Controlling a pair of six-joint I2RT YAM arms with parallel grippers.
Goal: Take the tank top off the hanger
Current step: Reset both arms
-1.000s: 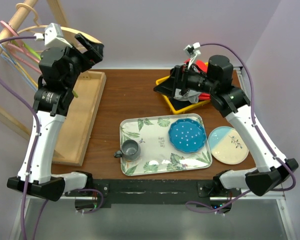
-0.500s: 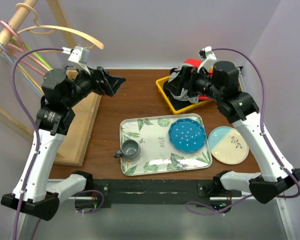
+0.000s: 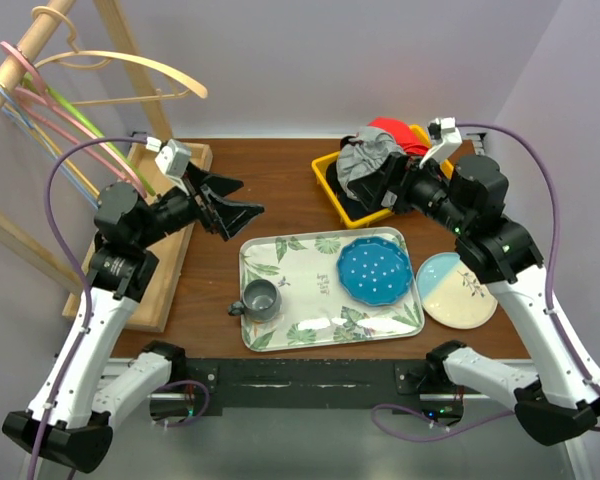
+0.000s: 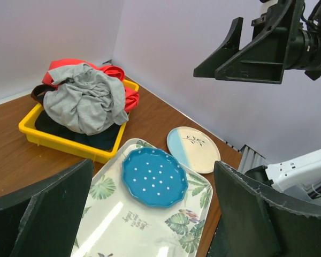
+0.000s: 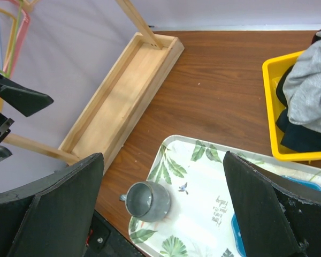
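Holding both sets of jaws spread wide and clamped on nothing, I keep my left gripper above the brown table, just beyond the tray's far left corner, and my right gripper in the air near the yellow bin at the far right. The tank top is off the hanger and lies in that bin. It is pale grey, soft and heavily creased, bunched into a rounded heap that rises well above the bin's rim, so crumpled that I cannot make out its straps or neckline. It rests on top of a red garment, which shows behind and to its right, and a black one flattened beneath it against the bin's near wall.

The wooden hanger hangs bare from the slanted rod of the rack at the far left, beside several thin coloured hangers. In front of me sits a leaf-patterned tray carrying a grey cup at its left end and a blue dotted plate at its right end. A cream and pale blue plate lies on the table just beside the tray's right edge.
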